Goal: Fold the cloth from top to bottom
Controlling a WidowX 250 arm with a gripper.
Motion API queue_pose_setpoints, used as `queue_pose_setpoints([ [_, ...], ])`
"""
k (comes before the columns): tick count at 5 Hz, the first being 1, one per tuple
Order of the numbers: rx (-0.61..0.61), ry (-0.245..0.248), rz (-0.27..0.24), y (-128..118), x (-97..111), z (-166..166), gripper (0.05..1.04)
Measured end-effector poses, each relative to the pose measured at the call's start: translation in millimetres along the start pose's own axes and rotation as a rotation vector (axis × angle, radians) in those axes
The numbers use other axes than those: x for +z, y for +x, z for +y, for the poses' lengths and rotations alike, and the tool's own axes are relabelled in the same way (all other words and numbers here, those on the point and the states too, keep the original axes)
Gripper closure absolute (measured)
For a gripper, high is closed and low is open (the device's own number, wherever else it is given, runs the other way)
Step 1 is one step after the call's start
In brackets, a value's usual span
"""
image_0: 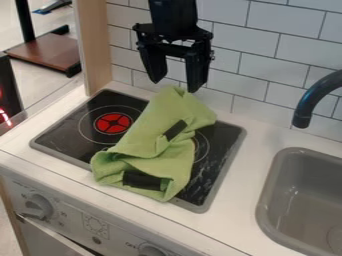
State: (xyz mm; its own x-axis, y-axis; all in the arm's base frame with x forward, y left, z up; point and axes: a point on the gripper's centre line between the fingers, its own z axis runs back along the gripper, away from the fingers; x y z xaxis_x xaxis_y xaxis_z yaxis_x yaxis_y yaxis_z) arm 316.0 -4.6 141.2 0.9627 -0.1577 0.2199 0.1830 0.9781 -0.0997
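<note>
The gripper hangs above the wall side of the stove, pointing down, its two fingers set wide apart. Its tips are near the cloth's narrow end — how high they hang over it, I cannot tell.

The green cloth lies on the stove, rumpled and creased, running from past the wall-side edge down to the knob-side edge. It lies beside the red ring and partly covers the stove's other ring, toward the sink. Folds bunch up at its broader knob-side end. Two black patches show on the cloth: one near its middle, the other close to the stove's knob-side edge.

The white counter surrounds the stove. Beyond the stove stands the tiled wall, with a wooden post near one wall-side corner. The sink is set apart from the stove, and a dark tap curves down on that same side. Below the stove — on the front panel — are two knobs.
</note>
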Motion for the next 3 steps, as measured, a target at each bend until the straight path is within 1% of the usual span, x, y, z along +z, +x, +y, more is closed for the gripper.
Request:
queue_pose_setpoints([
  [1,0.008,-0.005,0.024,-2.9,-7.3,0.0,0.085],
  [2,0.06,0.015,0.021,5.4,-22.1,10.0,0.085],
  [3,0.223,0.003,-0.006,18.8,-21.7,33.4,0.085],
])
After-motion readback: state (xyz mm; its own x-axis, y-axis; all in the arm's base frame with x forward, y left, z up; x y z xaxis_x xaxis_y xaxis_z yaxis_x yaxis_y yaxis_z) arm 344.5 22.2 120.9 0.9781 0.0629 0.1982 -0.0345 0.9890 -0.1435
